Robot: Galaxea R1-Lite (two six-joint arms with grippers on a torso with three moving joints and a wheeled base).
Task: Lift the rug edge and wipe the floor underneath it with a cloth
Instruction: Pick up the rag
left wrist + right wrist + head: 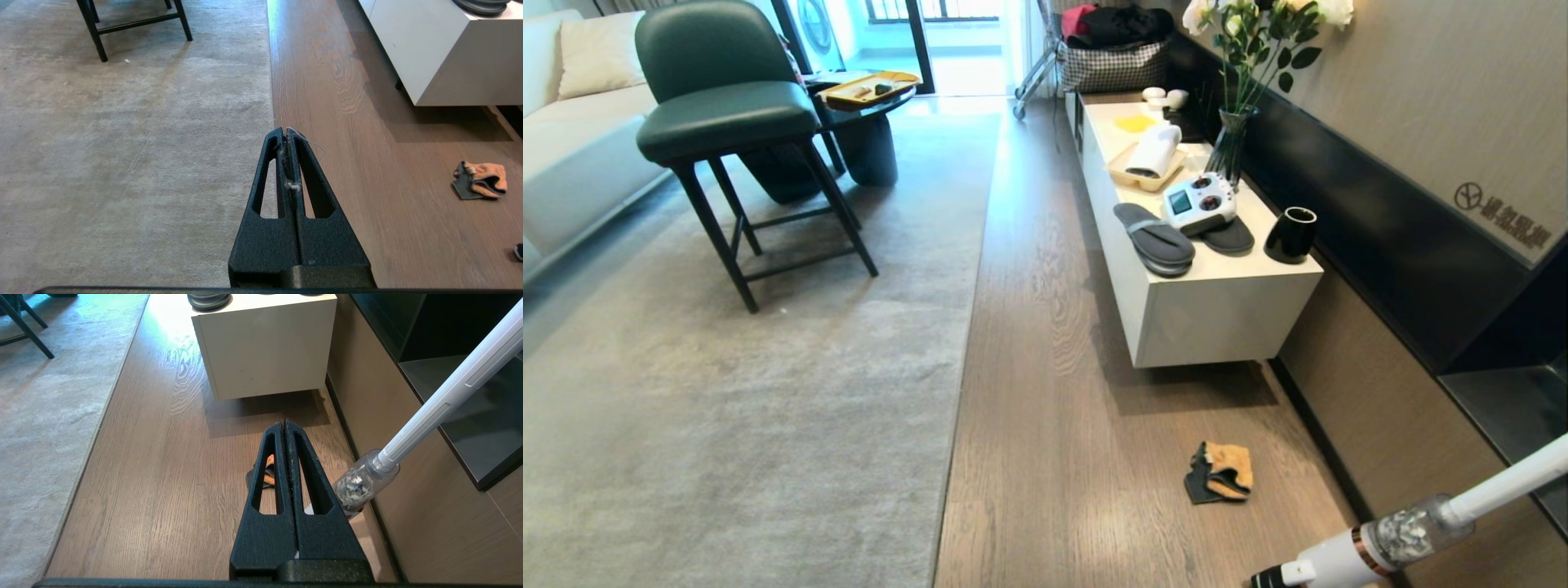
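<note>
Crumpled orange-grey cloth [1219, 473] on floor [1045, 327]

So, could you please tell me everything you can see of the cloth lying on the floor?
The cloth is a small soft rag, crumpled into a loose heap rather than spread flat. One face is orange-yellow and looks fuzzy; the other is dark grey, with grey trim along the edge. It lies on the wood-grain floor, near the open end of the white cabinet and well apart from the rug edge. Nothing but the floor touches it; in the right wrist view it shows partly behind the shut right gripper.
</note>
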